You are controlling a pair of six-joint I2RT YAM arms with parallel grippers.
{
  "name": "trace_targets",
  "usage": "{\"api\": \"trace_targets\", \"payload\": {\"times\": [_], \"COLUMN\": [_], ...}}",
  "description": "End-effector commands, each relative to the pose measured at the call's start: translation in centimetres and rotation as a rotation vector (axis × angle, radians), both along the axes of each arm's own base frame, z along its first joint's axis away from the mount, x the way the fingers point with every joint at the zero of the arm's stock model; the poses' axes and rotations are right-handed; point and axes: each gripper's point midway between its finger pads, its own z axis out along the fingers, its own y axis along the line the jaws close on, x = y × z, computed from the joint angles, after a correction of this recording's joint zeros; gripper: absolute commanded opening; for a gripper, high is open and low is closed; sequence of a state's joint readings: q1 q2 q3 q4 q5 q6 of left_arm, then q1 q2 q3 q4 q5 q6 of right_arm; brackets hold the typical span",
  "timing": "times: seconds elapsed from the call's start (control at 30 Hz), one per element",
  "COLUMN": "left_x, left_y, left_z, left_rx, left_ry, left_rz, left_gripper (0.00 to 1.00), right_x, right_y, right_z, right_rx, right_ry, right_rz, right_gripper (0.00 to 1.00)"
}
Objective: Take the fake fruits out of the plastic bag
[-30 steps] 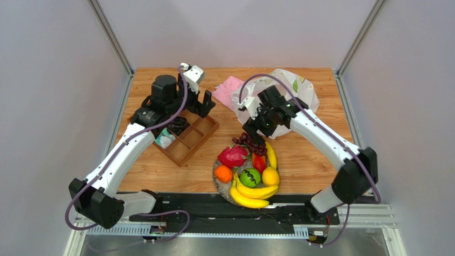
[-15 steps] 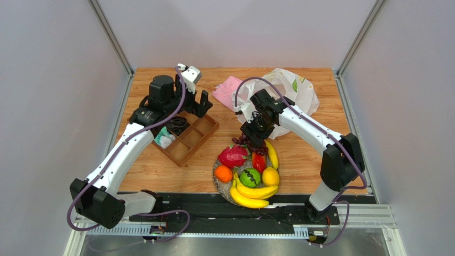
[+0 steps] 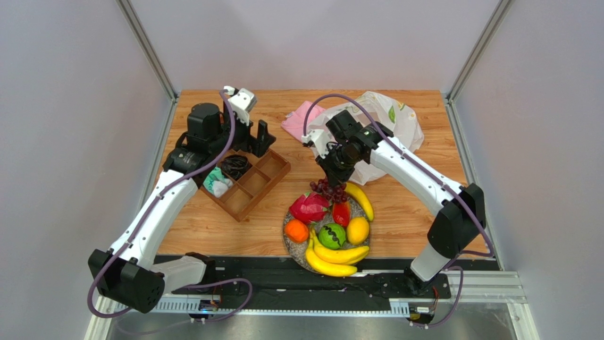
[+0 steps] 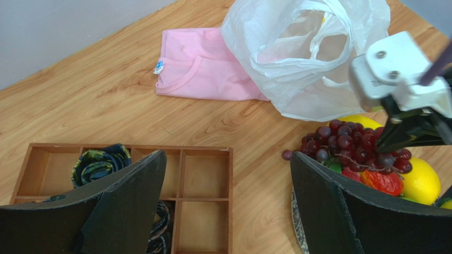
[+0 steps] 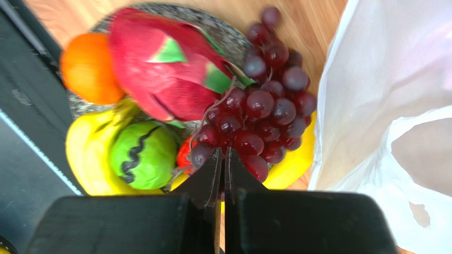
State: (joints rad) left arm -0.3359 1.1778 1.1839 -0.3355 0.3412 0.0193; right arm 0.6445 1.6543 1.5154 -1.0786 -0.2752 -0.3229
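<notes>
Grapes (image 5: 265,106) lie on the plate (image 5: 212,26), my right gripper (image 5: 222,154) shut at them, left gripper (image 4: 227,159) open and empty; next I'd search the plastic bag (image 4: 297,63).

Top cam: high behind the arm bases (image 3: 186,273), looking down on the wooden table (image 3: 241,230). Left wrist cam looks out between its fingers (image 4: 122,211) from farther off; right wrist cam sits tight on dark purple plastic grapes (image 5: 265,116) at its fingertips (image 5: 209,174). All three see them.
</notes>
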Motion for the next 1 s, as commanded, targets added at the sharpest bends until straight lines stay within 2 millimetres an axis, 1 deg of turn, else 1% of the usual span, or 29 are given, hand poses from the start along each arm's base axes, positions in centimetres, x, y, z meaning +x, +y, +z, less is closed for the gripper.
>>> {"api": "trace_targets", "payload": {"times": [0.0, 0.07, 0.13, 0.23, 0.3, 0.33, 0.43, 0.53, 0.6, 0.63, 0.67, 0.7, 0.73, 0.77, 0.8, 0.83, 0.87, 0.9, 0.97], "left_x": [-0.6, -0.9, -1.1, -1.4, -1.5, -1.5, -1.5, -1.7, -1.7, -1.8, -1.8, -1.8, -1.9, -1.8, -1.8, -1.9, -1.8, -1.8, -1.6], "left_y": [0.0, 0.1, 0.3, 0.5, 0.6, 0.8, 1.2, 1.6, 1.8, 1.8, 1.8, 2.0, 2.0, 2.1, 2.2, 2.1, 2.1, 2.2, 2.2], "left_z": [1.8, 1.8, 1.9, 2.2, 2.2, 2.2, 2.5, 2.5, 2.4, 2.4, 2.4, 2.3, 2.3, 2.3, 2.3, 2.3, 2.1, 2.1, 2.0], "left_rx": [-0.043, -0.046, -0.068, -0.082, -0.086, -0.088, -0.101, -0.111, -0.112, -0.114, -0.115, -0.116, -0.119, -0.119, -0.119, -0.12, -0.12, -0.118, -0.115], "left_ry": [-0.059, -0.064, -0.052, -0.055, -0.055, -0.058, -0.058, -0.057, -0.055, -0.057, -0.055, -0.054, -0.052, -0.052, -0.052, -0.05, -0.047, -0.046, -0.047], "left_rz": [-0.014, -0.017, -0.009, -0.007, -0.006, 0.0, 0.009, 0.016, 0.022, 0.02, 0.02, 0.024, 0.023, 0.026, 0.029, 0.025, 0.027, 0.028, 0.029], "left_gripper": [0.95, 0.95, 0.95, 0.95, 0.95, 0.95, 0.95, 0.95, 0.95, 0.95, 0.95, 0.94, 0.94, 0.95, 0.94, 0.94, 0.94, 0.94, 0.94], "right_x": [-3.1, -4.0, -4.5, -5.3, -5.9, -6.4, -7.1, -7.9, -8.7, -9.0, -9.0, -9.2, -9.2, -8.9, -9.2, -9.0, -8.5, -8.2, -6.7], "right_y": [0.8, 0.5, -0.2, -1.0, -1.2, -1.4, -1.7, -1.7, -1.6, -1.5, -1.4, -1.4, -1.4, -1.1, -1.5, -1.6, -1.4, -1.5, -2.2], "right_z": [5.7, 5.9, 5.9, 5.3, 5.0, 4.3, 3.3, 2.8, 2.6, 2.6, 2.7, 2.7, 2.8, 3.8, 3.7, 4.0, 4.9, 5.1, 5.4], "right_rx": [0.086, 0.071, 0.056, 0.03, 0.03, 0.021, 0.005, 0.009, 0.014, 0.019, 0.025, 0.02, 0.016, 0.024, -0.006, -0.006, 0.012, 0.016, 0.024], "right_ry": [-0.074, -0.082, -0.086, -0.074, -0.057, -0.035, -0.015, 0.012, 0.045, 0.057, 0.056, 0.067, 0.07, 0.058, 0.095, 0.094, 0.076, 0.068, 0.053], "right_rz": [0.1, 0.111, 0.116, 0.134, 0.151, 0.158, 0.17, 0.195, 0.227, 0.248, 0.265, 0.279, 0.298, 0.309, 0.314, 0.31, 0.302, 0.291, 0.221], "right_gripper": [0.0, 0.0, 0.0, 0.0, 0.0, 0.0, 0.0, 0.0, 0.06, 0.13, 0.38, 0.48, 0.52, 0.55, 0.57, 0.57, 0.57, 0.57, 0.57]}}
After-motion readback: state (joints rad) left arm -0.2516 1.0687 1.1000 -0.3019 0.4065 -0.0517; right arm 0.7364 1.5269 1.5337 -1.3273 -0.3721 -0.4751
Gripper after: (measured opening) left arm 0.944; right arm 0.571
